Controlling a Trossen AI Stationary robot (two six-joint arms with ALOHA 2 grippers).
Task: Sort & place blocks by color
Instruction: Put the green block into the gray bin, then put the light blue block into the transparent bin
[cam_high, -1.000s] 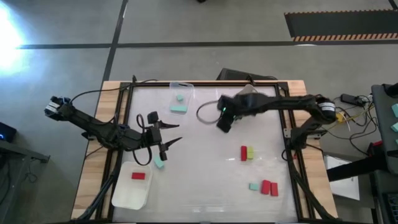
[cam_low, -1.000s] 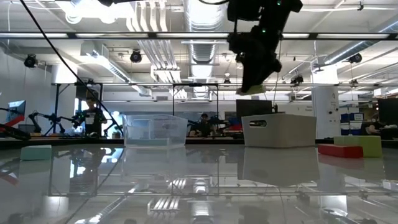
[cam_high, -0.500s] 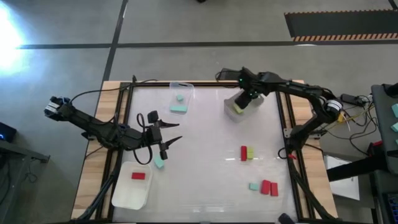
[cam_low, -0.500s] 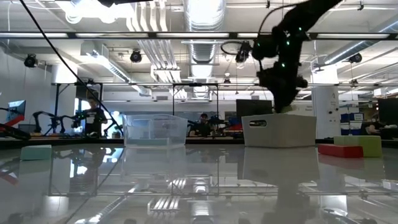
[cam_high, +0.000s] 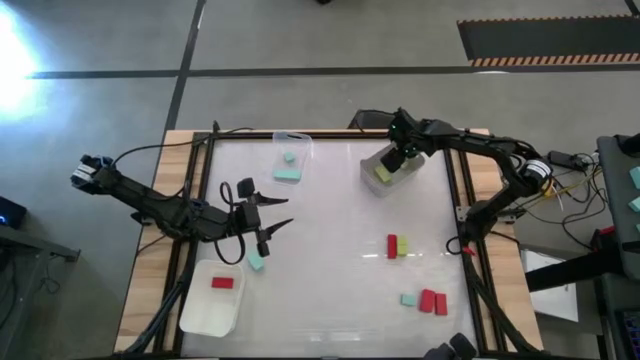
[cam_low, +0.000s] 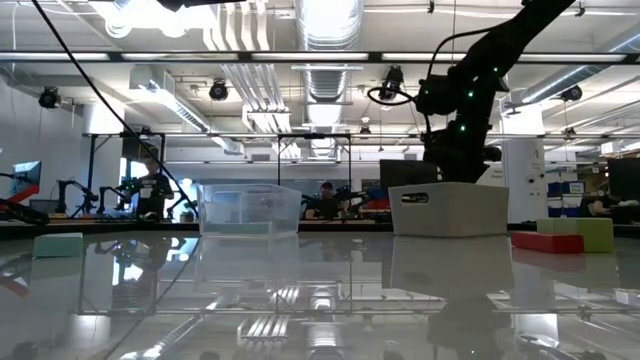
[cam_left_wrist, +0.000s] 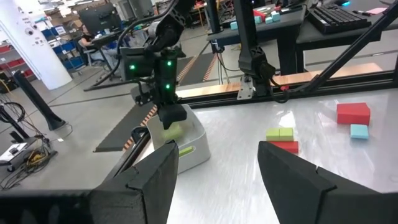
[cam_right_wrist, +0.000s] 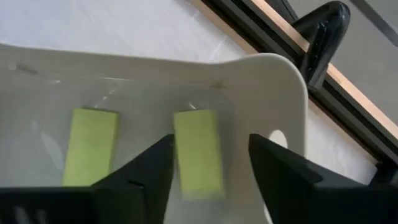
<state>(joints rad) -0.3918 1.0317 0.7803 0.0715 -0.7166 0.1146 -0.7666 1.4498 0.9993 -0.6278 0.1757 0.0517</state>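
My right gripper (cam_high: 396, 160) is open over the white tray (cam_high: 378, 182) at the table's far right. In its wrist view, one yellow-green block (cam_right_wrist: 198, 152) shows between its fingers and a second (cam_right_wrist: 90, 146) lies beside it on the tray floor. I cannot tell whether a finger touches the first block. My left gripper (cam_high: 290, 213) is open and empty at the table's left, above a mint block (cam_high: 256, 262) that lies flat on the table. A red block (cam_high: 392, 245) and a yellow-green block (cam_high: 403, 245) lie side by side right of centre.
A clear tray (cam_high: 291, 143) at the far left holds a mint block (cam_high: 288, 157), with another (cam_high: 288, 174) at its near end. A white tray (cam_high: 205, 312) at the near left holds a red block (cam_high: 222, 283). One mint block (cam_high: 409, 299) and two red blocks (cam_high: 433, 302) lie near right.
My right gripper has carried a yellow-green block from the table's middle toward the far right edge and has come down over the white tray. The block now shows inside the tray. My left gripper has kept still.
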